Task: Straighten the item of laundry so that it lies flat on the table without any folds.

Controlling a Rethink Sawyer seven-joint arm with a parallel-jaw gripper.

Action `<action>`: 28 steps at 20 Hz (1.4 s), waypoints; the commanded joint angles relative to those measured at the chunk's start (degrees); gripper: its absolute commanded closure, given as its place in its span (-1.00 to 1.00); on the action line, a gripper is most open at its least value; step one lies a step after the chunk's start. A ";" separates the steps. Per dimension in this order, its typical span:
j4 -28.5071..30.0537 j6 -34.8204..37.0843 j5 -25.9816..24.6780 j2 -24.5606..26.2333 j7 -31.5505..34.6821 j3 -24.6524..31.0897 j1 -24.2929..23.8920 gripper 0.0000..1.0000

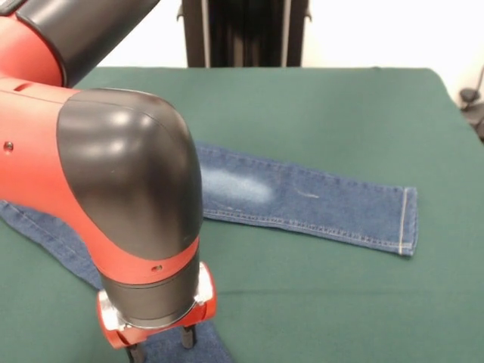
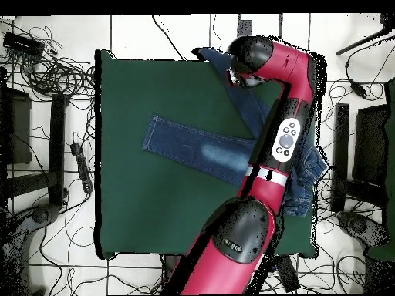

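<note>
Pincer (image 1: 160, 349) down on one jeans (image 1: 302, 198) leg at the desk (image 1: 340, 287) edge, grip state unclear, other leg already flat mid-desk; next likely drag this leg straight.

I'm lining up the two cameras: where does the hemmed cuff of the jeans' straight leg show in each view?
Front view: the cuff lies at right of centre, on the green table.
Overhead view: the same cuff lies left of centre.
Shared landmark: the pale faded patch on that leg.

Pale tiled floor (image 2: 46, 270), tangled black cables (image 2: 46, 73), white wall (image 1: 378, 30).
</note>
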 commanded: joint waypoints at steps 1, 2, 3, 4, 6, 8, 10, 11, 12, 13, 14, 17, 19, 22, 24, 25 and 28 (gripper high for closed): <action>2.78 0.54 -5.66 1.46 -16.40 8.54 0.84 -1.00; 2.68 0.97 -6.35 1.36 -16.54 9.09 0.80 -1.00; 2.55 1.43 -7.09 1.25 -16.64 9.68 0.74 -1.00; 2.45 1.86 -7.79 1.19 -16.88 10.31 0.66 -1.00; 2.21 2.58 -9.28 1.12 -17.45 11.69 0.52 -1.00; 2.10 3.24 -10.64 1.06 -17.59 12.85 0.36 -1.00; 2.11 3.16 -11.62 1.24 -17.79 13.83 0.19 -1.00; 2.14 3.07 -12.02 1.35 -17.73 14.20 0.12 -1.00; 2.22 2.99 -12.30 1.39 -17.76 14.50 0.02 -1.00; 2.31 2.92 -12.57 1.43 -17.78 14.79 -0.09 -1.00; 2.50 2.93 -12.61 1.32 -17.76 14.82 -0.24 -1.00; 2.56 3.74 -13.99 0.97 -18.07 15.78 -0.43 -1.00; 2.61 4.36 -14.58 0.72 -17.99 16.24 -0.57 -1.00; 2.74 5.73 -15.28 0.27 -17.73 16.81 -0.81 -1.00; 2.79 6.53 -15.69 0.11 -17.71 17.23 -0.94 -1.00; 2.79 6.99 -15.88 0.07 -17.29 17.39 -0.99 -1.00; 2.63 7.68 -16.83 0.03 -17.44 18.34 -0.97 -1.00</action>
